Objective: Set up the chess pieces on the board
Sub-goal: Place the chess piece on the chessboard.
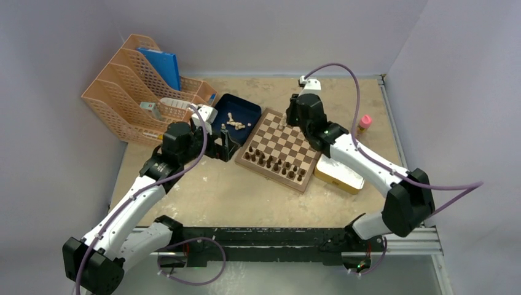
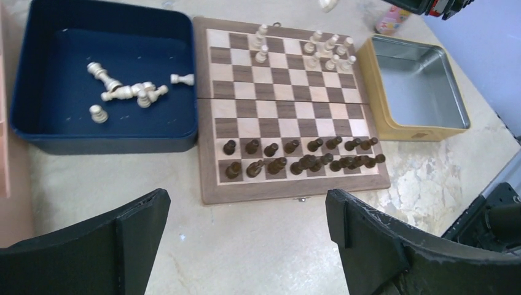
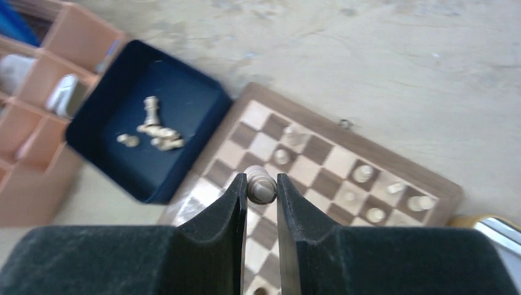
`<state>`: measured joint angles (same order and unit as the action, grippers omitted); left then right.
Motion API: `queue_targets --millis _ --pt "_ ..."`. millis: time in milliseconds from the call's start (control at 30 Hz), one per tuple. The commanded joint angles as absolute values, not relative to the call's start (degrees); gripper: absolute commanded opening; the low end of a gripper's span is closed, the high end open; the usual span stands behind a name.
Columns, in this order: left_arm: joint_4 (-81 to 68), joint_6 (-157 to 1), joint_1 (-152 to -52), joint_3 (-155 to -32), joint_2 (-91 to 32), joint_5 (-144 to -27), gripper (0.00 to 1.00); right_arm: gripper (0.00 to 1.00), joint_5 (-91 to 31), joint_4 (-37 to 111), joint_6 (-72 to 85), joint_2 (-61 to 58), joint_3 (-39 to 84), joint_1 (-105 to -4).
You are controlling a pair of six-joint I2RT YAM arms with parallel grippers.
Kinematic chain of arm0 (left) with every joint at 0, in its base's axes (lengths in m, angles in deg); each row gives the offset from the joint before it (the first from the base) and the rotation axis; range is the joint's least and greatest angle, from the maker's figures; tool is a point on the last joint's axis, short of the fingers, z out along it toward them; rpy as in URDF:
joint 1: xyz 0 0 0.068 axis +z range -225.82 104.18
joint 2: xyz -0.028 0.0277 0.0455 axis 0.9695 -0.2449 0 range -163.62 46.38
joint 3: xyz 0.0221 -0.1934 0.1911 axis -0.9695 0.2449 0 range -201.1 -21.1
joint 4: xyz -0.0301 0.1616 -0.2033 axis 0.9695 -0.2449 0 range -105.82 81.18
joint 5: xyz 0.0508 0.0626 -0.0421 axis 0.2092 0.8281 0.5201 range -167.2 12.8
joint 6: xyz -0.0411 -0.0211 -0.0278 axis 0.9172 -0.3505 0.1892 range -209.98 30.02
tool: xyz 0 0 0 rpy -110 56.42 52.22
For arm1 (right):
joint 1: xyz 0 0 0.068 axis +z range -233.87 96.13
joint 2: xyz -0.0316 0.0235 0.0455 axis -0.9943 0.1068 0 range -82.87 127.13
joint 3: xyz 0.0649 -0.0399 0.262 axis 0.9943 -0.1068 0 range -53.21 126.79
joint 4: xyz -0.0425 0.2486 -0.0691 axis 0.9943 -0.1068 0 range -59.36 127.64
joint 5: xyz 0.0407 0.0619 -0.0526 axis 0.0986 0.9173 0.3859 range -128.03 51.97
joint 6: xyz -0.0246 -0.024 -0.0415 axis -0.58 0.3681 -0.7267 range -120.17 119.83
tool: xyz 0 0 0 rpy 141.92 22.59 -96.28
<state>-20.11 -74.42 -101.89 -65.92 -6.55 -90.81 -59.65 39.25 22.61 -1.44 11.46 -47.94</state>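
Observation:
The board lies mid-table, and I also see the board from above. Several light chess pieces stand on its far rows. Several more chess pieces lie loose in the dark blue tray to its left. My right gripper is shut on one light chess piece, held above the board near its far edge. My left gripper is wide open with nothing between its fingers, over bare table just left of the board's near left corner. From above, the left gripper sits at the tray's near edge.
Two rows of dark pieces fill the board's near side. A yellow-rimmed tin stands open right of the board. A pink-capped bottle is at the right, an orange file rack at the far left beside the tray.

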Motion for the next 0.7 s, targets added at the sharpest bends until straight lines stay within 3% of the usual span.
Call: queue_targets --millis 0,667 --pt "-20.66 -72.75 -97.43 -68.88 -5.67 -94.14 1.0 0.16 -62.08 36.15 20.92 2.07 16.37 -52.88" --pt "-28.55 -73.62 -96.83 -65.57 -2.75 -93.38 1.0 0.18 -65.79 34.16 19.31 21.52 24.68 -54.42"
